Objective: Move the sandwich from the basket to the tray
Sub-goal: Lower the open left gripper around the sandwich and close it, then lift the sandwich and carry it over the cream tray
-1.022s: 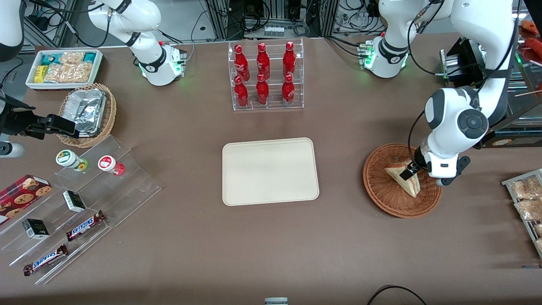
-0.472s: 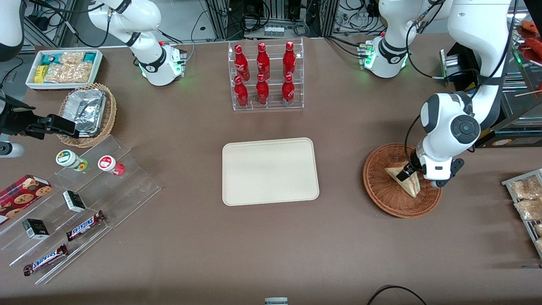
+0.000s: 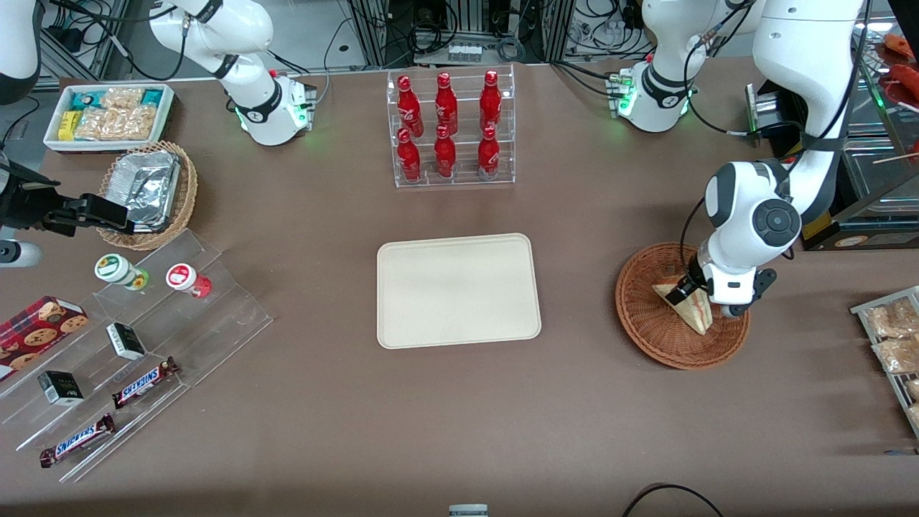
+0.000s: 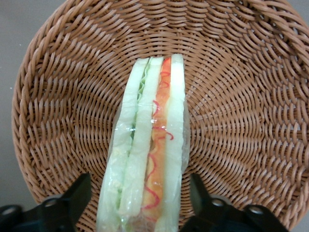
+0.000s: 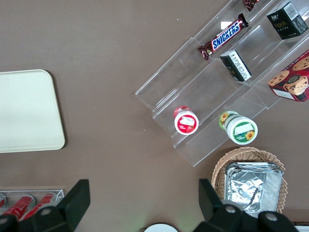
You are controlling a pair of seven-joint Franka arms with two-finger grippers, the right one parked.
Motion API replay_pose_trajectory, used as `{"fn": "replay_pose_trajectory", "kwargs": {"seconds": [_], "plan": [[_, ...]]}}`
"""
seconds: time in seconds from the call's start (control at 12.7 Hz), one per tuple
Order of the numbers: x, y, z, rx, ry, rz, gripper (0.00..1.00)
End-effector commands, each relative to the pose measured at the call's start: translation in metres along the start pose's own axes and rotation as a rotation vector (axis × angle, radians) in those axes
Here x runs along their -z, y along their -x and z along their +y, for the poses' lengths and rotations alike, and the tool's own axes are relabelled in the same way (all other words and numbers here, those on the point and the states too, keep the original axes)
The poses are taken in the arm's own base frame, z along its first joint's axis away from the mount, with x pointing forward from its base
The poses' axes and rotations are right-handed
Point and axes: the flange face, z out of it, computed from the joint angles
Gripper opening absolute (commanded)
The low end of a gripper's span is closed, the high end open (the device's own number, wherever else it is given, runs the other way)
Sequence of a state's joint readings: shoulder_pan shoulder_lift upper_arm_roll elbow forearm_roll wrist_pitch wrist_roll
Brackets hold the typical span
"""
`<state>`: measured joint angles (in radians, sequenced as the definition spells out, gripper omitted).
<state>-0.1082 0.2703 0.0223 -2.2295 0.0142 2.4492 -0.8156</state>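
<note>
Sandwich lay wrapped in basket, cut side up, toward working arm's end of table. Gripper sat low over basket, jaws apart, straddling sandwich, not clamped. Tray sat bare mid-table, well apart from basket.

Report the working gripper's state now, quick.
Left gripper: open, down in the basket, its fingers either side of the wrapped sandwich, not yet closed on it.

White arm — black claw
</note>
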Motion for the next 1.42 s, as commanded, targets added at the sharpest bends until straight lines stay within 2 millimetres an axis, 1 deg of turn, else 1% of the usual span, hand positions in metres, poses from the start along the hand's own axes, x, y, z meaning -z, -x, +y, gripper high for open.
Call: {"fn": "replay_pose_trajectory", "kwargs": {"seconds": [0.0,0.08,0.16,0.24,0.39,0.55,0.63,0.79,0.87,1.02,1.1,1.26,1.34], "plan": [[0.005,0.004,0.002,0.002,0.01,0.014,0.12],[0.01,0.003,0.002,-0.007,0.012,0.017,0.0],[0.017,0.005,0.002,-0.013,0.01,0.017,0.0],[0.03,0.008,0.004,-0.021,0.005,0.013,0.0],[0.064,0.022,0.023,-0.066,-0.025,-0.005,0.0],[0.102,0.033,0.048,-0.103,-0.059,-0.028,0.0],[0.116,0.041,0.061,-0.124,-0.067,-0.03,0.0],[0.129,0.062,0.082,-0.166,-0.066,-0.025,0.0],[0.131,0.078,0.093,-0.199,-0.068,-0.024,0.0],[0.137,0.117,0.119,-0.287,-0.069,-0.018,0.0],[0.137,0.139,0.136,-0.325,-0.07,-0.016,0.0],[0.133,0.173,0.165,-0.391,-0.068,-0.013,0.0],[0.132,0.188,0.178,-0.42,-0.063,-0.008,0.0]]}}
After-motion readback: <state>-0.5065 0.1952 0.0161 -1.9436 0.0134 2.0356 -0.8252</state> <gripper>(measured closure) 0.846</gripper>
